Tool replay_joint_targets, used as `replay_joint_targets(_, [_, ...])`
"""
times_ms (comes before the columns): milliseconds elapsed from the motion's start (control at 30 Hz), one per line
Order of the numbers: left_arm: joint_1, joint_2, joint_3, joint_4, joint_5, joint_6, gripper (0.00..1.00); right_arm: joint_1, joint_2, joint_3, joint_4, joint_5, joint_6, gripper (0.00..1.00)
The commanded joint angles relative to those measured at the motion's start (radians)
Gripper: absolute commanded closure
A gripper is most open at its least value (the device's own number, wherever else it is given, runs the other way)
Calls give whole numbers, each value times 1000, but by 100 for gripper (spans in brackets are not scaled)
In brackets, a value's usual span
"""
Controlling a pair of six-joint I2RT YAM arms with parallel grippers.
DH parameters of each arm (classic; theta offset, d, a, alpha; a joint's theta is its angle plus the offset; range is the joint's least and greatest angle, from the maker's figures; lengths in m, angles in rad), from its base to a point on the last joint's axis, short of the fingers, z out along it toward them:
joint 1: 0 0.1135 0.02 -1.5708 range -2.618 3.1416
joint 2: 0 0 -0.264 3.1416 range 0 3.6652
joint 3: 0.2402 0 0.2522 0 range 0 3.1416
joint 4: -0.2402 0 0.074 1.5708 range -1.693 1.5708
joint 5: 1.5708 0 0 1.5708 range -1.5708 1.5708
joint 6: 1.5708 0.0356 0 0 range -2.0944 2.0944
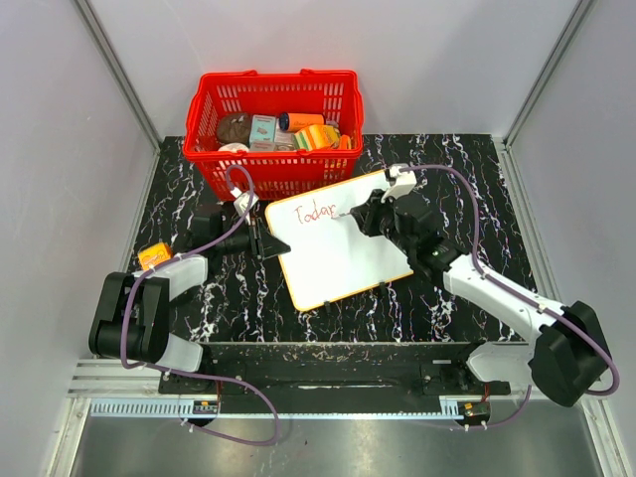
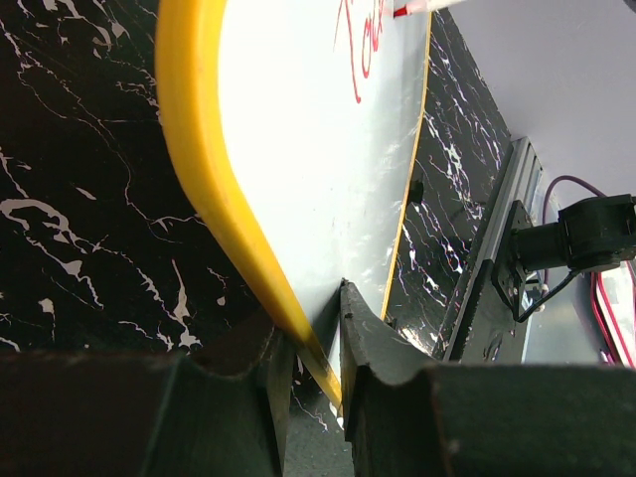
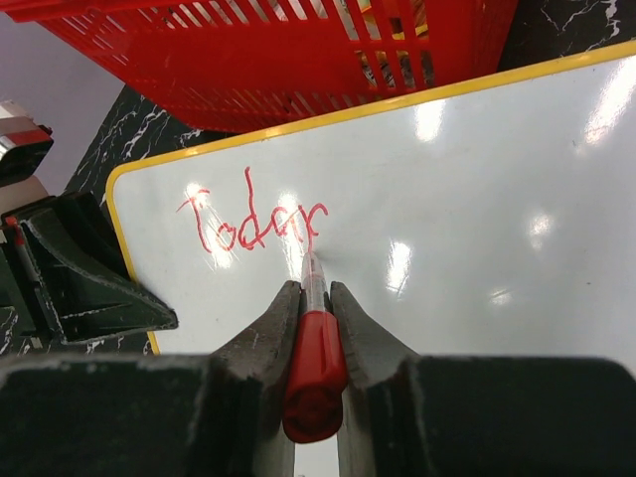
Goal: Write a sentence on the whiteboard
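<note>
While left gripper (image 2: 314, 310) pinches the yellow-rimmed white whiteboard (image 2: 308, 149), right gripper (image 3: 315, 293) clamps a red marker (image 3: 315, 368); ahead of it we read only "Toda" and an unfinished "y" of the red handwritten sentence (image 3: 253, 224), rest pending.

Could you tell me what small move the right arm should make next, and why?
Probably keep the marker on the board and draw down to finish the "y" of "Today": only part of that word is on the whiteboard, the tip sits at its last letter, and the left gripper pinches the board's edge.
</note>
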Motion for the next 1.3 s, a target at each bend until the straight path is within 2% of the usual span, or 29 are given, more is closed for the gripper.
replay_joint_targets(0, [-23,0,-18,-7,-59,111,100,-7,-27,-27,-26,-20,6,100])
replay_joint_targets(267, [-24,0,-18,-6,-61,111,100,-6,-74,-35,-27,-40,12,100])
replay_joint_targets(467, [-24,0,-18,-6,-61,113,100,-9,-105,8,-7,9,6,100])
replay_joint_targets(933, [-24,0,-17,-7,-61,111,100,-24,21,132,-17,90,-37,100])
replay_joint_targets(1267, [-24,0,-17,-7,-58,113,100,-24,53,126,-18,86,-38,100])
